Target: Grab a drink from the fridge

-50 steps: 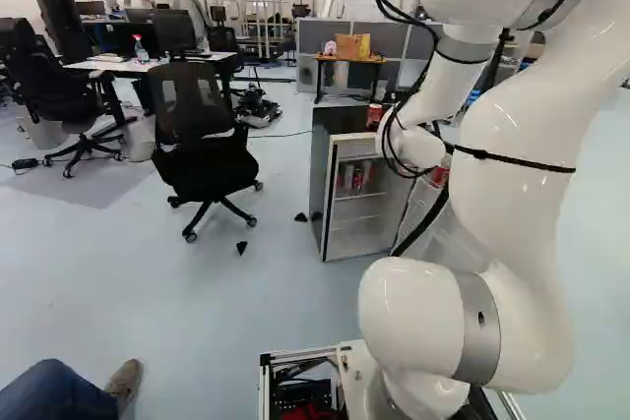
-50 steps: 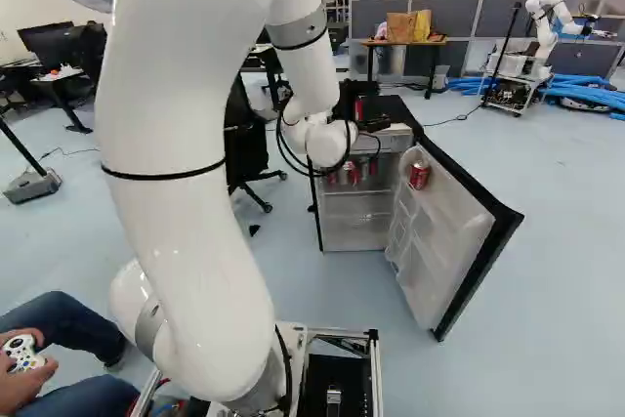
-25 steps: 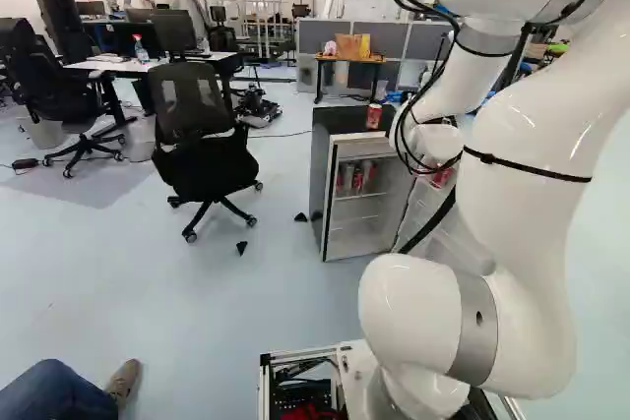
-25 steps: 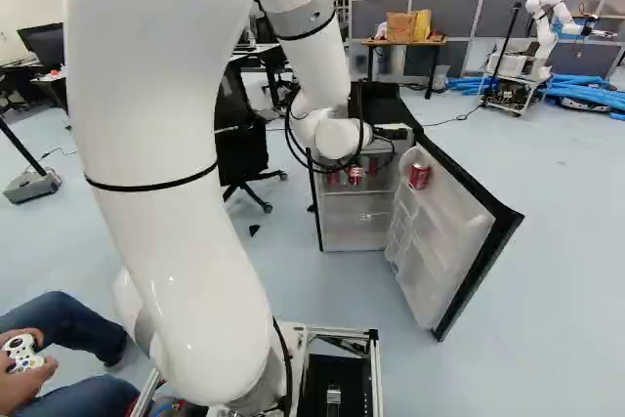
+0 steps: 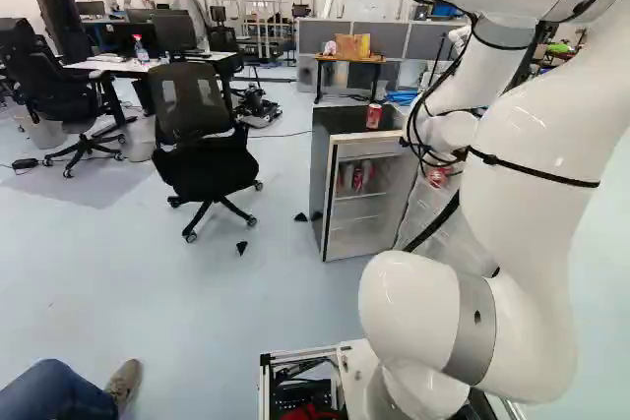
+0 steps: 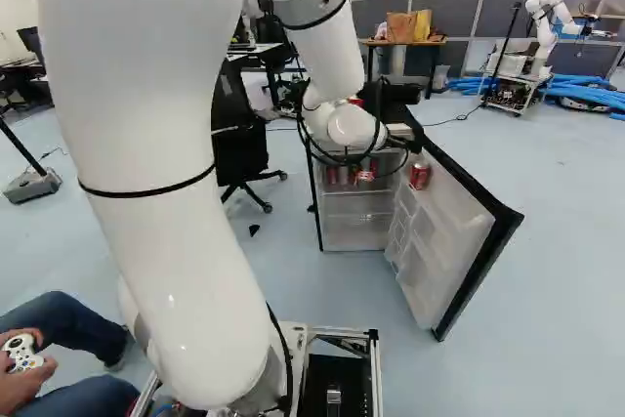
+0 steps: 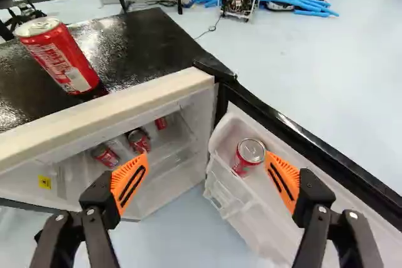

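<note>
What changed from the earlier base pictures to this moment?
The arm's wrist has shifted toward the open fridge door, rightward in both base views. The hand is open and empty now; its earlier grip is not visible. The base, fridge, soda can on top and soda can in the door stayed put.

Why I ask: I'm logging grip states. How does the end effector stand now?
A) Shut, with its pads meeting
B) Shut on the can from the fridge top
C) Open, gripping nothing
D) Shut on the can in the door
C: in the wrist view the end effector has its orange pads wide apart, while one can stands on the fridge top and another sits in the door.
</note>
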Motion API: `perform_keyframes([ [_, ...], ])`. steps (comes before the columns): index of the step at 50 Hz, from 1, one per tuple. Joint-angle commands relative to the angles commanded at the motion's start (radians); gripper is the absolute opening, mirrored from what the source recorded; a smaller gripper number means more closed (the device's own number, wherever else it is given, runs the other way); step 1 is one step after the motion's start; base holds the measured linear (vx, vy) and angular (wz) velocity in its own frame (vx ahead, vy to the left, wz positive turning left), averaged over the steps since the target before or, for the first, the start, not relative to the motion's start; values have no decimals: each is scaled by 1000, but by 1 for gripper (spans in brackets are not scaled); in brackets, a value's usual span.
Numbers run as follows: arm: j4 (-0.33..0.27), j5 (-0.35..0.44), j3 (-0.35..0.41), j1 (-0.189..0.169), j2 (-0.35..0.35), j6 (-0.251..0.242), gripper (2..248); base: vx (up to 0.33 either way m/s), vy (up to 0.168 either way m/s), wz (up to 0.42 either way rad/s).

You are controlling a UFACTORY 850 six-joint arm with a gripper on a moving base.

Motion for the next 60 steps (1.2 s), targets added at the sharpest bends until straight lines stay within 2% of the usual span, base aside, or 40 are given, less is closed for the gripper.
perform_keyframes([
  [13,5,-113,-29,-35,5,0,247,0,0,0],
  [30,5,-210,-69,-79,9,0,247,0,0,0],
  [60,5,-267,-158,-150,0,0,247,0,0,0],
])
